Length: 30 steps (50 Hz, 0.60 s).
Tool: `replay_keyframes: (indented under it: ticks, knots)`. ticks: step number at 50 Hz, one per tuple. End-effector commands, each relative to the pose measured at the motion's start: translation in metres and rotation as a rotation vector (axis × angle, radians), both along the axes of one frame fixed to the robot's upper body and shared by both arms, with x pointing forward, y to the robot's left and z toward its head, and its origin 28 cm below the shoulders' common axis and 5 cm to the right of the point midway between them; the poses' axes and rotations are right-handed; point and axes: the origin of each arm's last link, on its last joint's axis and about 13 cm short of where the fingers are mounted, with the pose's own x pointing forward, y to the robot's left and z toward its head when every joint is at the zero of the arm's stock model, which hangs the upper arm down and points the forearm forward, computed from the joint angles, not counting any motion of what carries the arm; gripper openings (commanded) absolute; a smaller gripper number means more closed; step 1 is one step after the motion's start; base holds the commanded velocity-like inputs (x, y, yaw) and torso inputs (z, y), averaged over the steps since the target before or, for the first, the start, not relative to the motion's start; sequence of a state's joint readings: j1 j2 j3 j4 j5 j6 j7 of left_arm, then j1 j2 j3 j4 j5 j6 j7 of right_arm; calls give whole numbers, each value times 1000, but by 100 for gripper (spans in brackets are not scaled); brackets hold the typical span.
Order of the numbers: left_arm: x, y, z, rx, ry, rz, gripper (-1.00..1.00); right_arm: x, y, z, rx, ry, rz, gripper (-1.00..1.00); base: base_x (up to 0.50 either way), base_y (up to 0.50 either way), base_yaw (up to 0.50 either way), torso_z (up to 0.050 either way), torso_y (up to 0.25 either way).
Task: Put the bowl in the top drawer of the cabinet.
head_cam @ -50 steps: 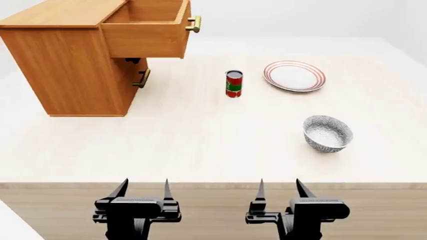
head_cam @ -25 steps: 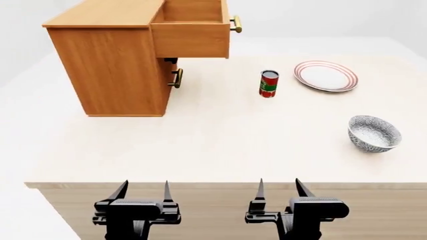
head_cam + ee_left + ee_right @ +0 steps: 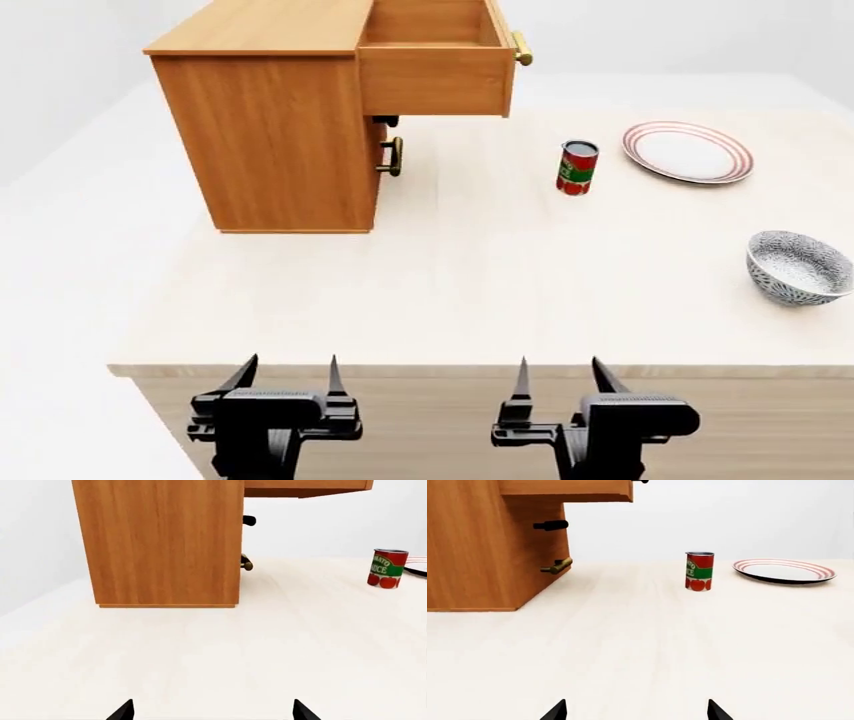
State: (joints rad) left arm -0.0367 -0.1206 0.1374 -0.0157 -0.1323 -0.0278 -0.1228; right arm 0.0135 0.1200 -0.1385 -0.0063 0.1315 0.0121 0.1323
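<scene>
Bowl (image 3: 799,266) sits upright, mouth facing up (round, no long axis).

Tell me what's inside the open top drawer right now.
The top drawer is pulled out of the cabinet, and the part of its inside that the head view shows is bare wood. Its front wall hides the floor near the handle. The bowl sits on the table.

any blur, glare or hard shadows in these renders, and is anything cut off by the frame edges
Head view: sharp, flat even light, no glare, only a faint shadow under the open top drawer; the bowl sits against the frame edge. Left wrist view: crisp; the cabinet is cropped, the plate barely a sliver, the can whole. Right wrist view: crisp, plate and can whole, bowl out of view.
</scene>
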Motion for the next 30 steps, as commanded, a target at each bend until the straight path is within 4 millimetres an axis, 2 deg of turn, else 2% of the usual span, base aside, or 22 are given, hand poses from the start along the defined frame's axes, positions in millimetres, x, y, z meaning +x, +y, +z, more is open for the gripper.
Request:
replay_keyframes:
  ticks: [1, 6, 13, 22, 30]
  knots:
    - [-1, 0, 5, 8, 10, -5, 100, 2, -1, 7, -1, 1, -15, 100, 0, 0, 0, 0, 0]
    - [-5, 0, 24, -8, 0, -13, 100, 1, -4, 28, 11, -6, -19, 100, 0, 0, 0, 0, 0]
    - [-25, 7, 68, -38, -27, -37, 100, -5, -12, 81, -3, -60, -6, 100, 0, 0, 0, 0, 0]
    - [-40, 20, 128, -54, -94, -106, 100, -18, -19, 143, -45, -100, 14, 100, 0, 0, 0, 0, 0]
    - [-36, 27, 182, -109, -179, -271, 100, -13, -32, 197, -59, -186, 44, 100, 0, 0, 0, 0, 0]
